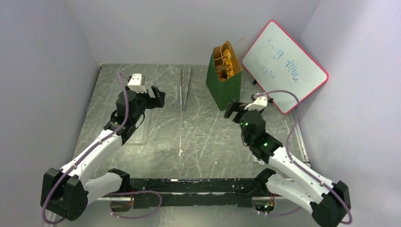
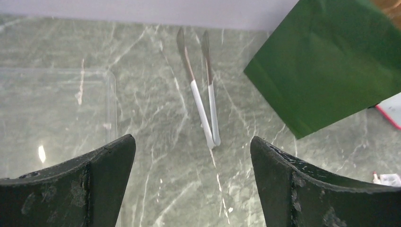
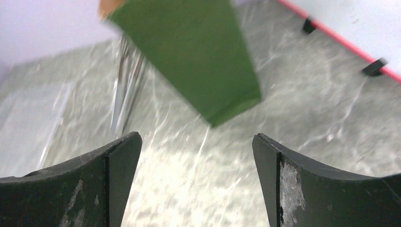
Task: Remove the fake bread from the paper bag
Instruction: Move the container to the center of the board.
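The dark green paper bag (image 1: 223, 84) stands upright at the back of the table, with glossy orange-tan fake bread (image 1: 225, 63) showing in its open top. The bag also shows in the left wrist view (image 2: 331, 66) and in the right wrist view (image 3: 194, 52). My left gripper (image 1: 157, 97) is open and empty, left of the bag, above the table. My right gripper (image 1: 235, 109) is open and empty, just in front of the bag's base. In the wrist views both pairs of jaws stand wide apart with only table between them.
Metal tongs (image 1: 185, 87) lie between the left gripper and the bag; they also show in the left wrist view (image 2: 203, 101). A clear plastic tray (image 1: 141, 132) lies under the left arm. A red-framed whiteboard (image 1: 285, 65) leans at the back right. Grey walls enclose the table.
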